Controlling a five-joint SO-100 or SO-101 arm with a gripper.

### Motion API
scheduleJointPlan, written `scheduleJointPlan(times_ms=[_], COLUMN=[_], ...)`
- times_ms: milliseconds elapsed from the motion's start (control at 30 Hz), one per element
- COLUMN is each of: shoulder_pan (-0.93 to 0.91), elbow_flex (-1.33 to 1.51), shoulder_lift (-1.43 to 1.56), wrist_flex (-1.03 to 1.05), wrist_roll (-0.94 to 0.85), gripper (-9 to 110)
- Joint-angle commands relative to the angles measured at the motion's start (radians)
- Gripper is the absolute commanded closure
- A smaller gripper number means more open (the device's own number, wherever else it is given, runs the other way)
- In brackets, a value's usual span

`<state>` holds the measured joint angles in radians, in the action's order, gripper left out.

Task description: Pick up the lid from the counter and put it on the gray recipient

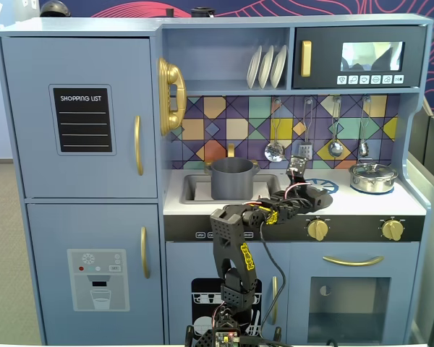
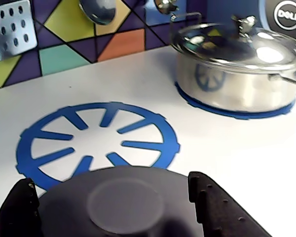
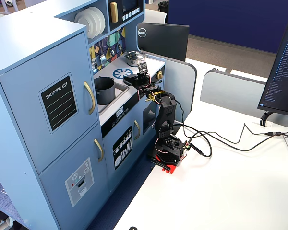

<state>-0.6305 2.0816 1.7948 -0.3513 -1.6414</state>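
Note:
The lid [image 2: 126,207], a matte dark-gray disc with a round centre knob, sits between my gripper's [image 2: 108,183] two black fingers [image 2: 209,200], which close on its edges. It is held low over the white counter, at the near edge of the blue burner ring [image 2: 98,138]. In a fixed view the gripper [image 1: 317,194] is over the counter, right of the gray recipient [image 1: 233,178]. That tall dark-gray pot stands open in the sink [image 1: 192,189]. In another fixed view the pot [image 3: 104,90] is left of the gripper [image 3: 134,76].
A shiny silver lidded pot [image 2: 237,69] stands on the far right burner, also in both fixed views [image 1: 373,177] [image 3: 133,58]. Utensils [image 1: 275,150] hang on the tiled back wall. Gold knobs [image 1: 317,229] line the counter's front. A monitor [image 3: 163,40] stands behind the kitchen.

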Motion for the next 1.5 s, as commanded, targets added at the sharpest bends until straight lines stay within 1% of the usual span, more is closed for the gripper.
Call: scheduleJointPlan(times_ms=[0, 133, 467, 667, 900, 1133, 1467], shoulder_pan=[0.014, 0.020, 0.017, 0.026, 0.038, 0.051, 0.086], elbow_flex=[-0.075, -0.051, 0.032, 0.091, 0.089, 0.026, -0.190], shoulder_lift=[-0.005, -0.008, 0.012, 0.051, 0.083, 0.109, 0.195], wrist_flex=[-0.032, -0.032, -0.031, -0.029, -0.032, -0.026, 0.149], wrist_roll=[0.018, 0.032, 0.048, 0.035, 0.041, 0.023, -0.011], gripper=[72, 78, 85, 101, 101, 101, 102])
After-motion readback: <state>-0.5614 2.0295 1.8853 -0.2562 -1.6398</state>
